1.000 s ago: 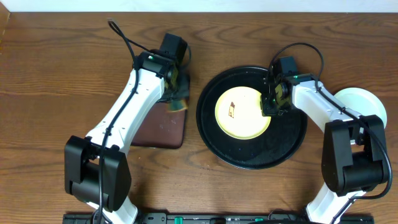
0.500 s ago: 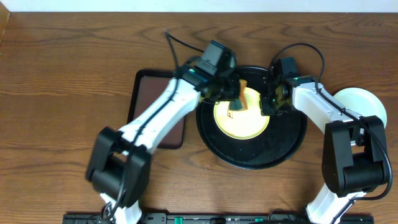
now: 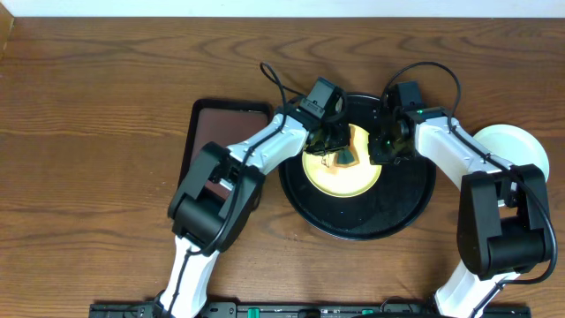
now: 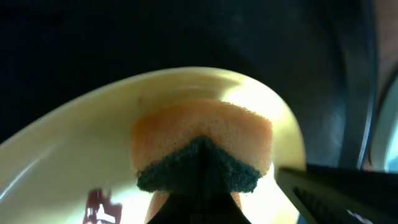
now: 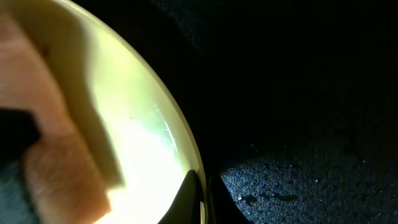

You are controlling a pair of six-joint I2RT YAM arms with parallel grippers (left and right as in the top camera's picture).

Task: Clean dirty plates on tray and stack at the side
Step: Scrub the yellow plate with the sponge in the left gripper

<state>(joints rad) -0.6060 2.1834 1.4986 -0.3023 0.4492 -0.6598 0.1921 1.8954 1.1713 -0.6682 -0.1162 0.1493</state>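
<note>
A pale yellow plate (image 3: 340, 177) lies in the middle of the round black tray (image 3: 362, 221). My left gripper (image 3: 340, 148) is shut on an orange sponge (image 3: 353, 152) with a dark green scouring side. The sponge (image 4: 202, 140) rests on the plate (image 4: 74, 155), just beside a small dark red smear (image 4: 96, 205). My right gripper (image 3: 386, 148) is shut on the plate's right rim. In the right wrist view its jaws (image 5: 202, 193) pinch the thin yellow edge (image 5: 180, 137), one jaw inside and one outside.
A brown rectangular mat (image 3: 225, 132) lies left of the tray, partly under my left arm. A pale round plate (image 3: 508, 143) sits on the table at the far right, half hidden by my right arm. The tray floor (image 5: 298, 93) is black and speckled.
My left arm has swung right from the brown mat, carrying the sponge onto the yellow plate. The right gripper has kept its hold on the rim.
</note>
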